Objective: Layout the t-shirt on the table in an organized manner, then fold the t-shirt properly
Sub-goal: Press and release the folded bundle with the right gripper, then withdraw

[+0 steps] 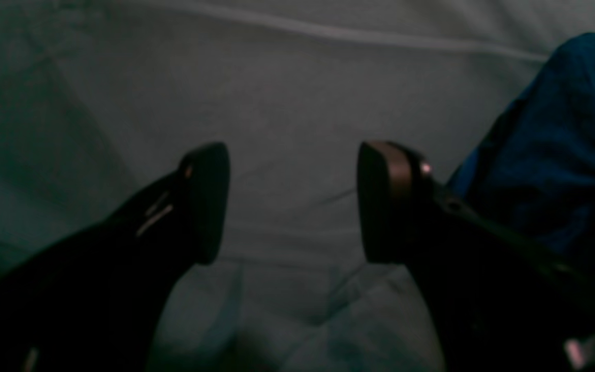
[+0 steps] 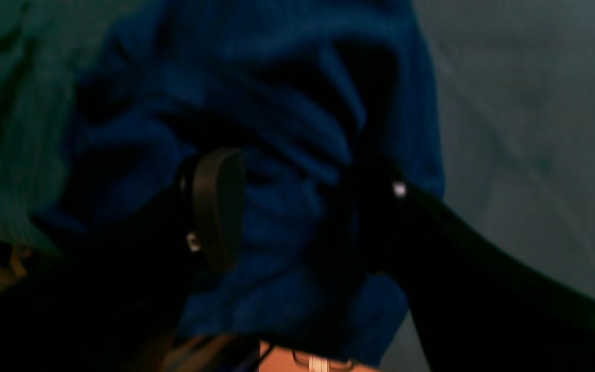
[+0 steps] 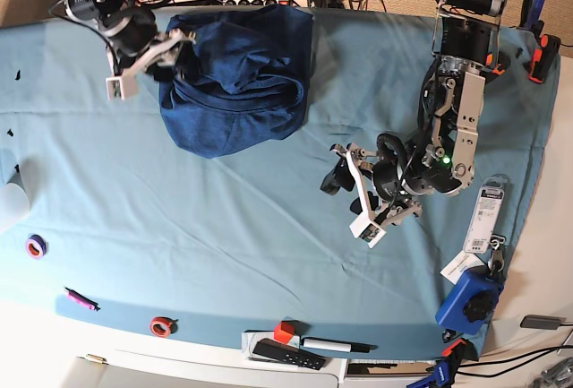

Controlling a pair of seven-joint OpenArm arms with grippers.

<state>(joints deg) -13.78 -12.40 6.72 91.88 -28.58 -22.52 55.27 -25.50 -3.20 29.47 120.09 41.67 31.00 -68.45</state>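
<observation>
The dark navy t-shirt (image 3: 237, 79) lies crumpled in a heap at the back of the teal-covered table (image 3: 224, 227). My right gripper (image 3: 175, 58) is at the heap's left edge. In the right wrist view it (image 2: 292, 212) stands open, with bunched blue fabric (image 2: 282, 129) between and beyond its fingers. My left gripper (image 3: 349, 189) hovers over bare cloth to the right of the shirt. In the left wrist view it (image 1: 292, 204) is open with nothing between its pads, and the t-shirt (image 1: 561, 155) shows at the right edge.
Along the front edge lie a purple tape roll (image 3: 36, 246), a pink marker (image 3: 81, 298), a red tape roll (image 3: 161, 325), a red cube (image 3: 285, 331), a black remote (image 3: 286, 354) and a pen (image 3: 336, 346). A blue device (image 3: 470, 303) and labels (image 3: 488, 213) sit front right.
</observation>
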